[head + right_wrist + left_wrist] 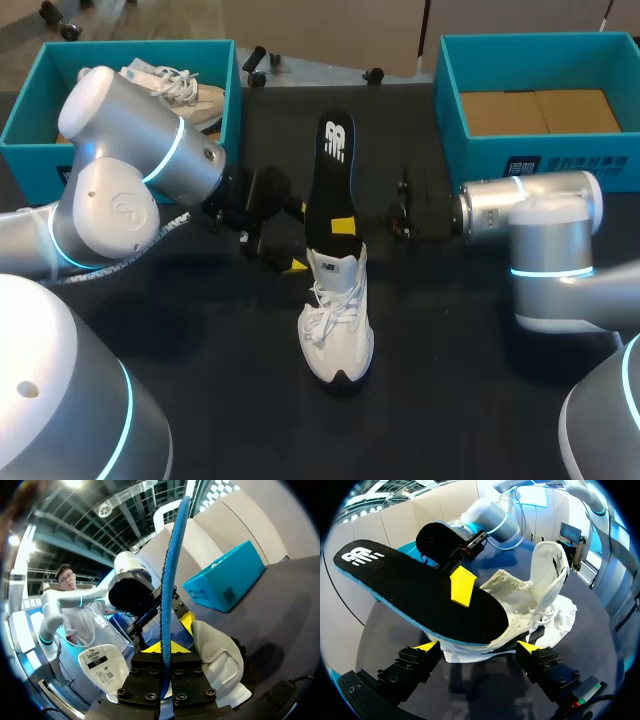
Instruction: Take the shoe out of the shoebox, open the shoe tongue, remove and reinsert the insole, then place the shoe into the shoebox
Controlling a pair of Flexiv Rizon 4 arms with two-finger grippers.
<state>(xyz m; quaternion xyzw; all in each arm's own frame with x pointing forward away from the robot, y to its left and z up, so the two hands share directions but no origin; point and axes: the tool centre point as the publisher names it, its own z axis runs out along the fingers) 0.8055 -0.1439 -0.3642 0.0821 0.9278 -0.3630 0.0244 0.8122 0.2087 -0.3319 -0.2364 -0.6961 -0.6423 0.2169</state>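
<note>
- Left box (30,160): at the table's (220,380) far left corner, with another shoe (185,90) inside.
- Left claw (478,647): fingers wide apart, holding nothing. It sits low, just left of the shoe's heel, with the heel just ahead of the gap between its fingers.
- Shoe (338,320): on the table's middle, outside both boxes. The toe points toward the robot, the heel away, and the tongue (547,567) is lifted upright.
- Insole (333,170): mostly out. Its near end is at the shoe's mouth, and the rest rises up and away beyond the heel. Its long axis runs in line with the shoe's, so the next move likely slides it along that line.
- Right claw (343,226): clamped on the insole's lower part, just above the heel. It is the arm doing the insole work; the left is placed to steady the heel.
- Right box (480,160): far right corner, well apart from the shoe.
</note>
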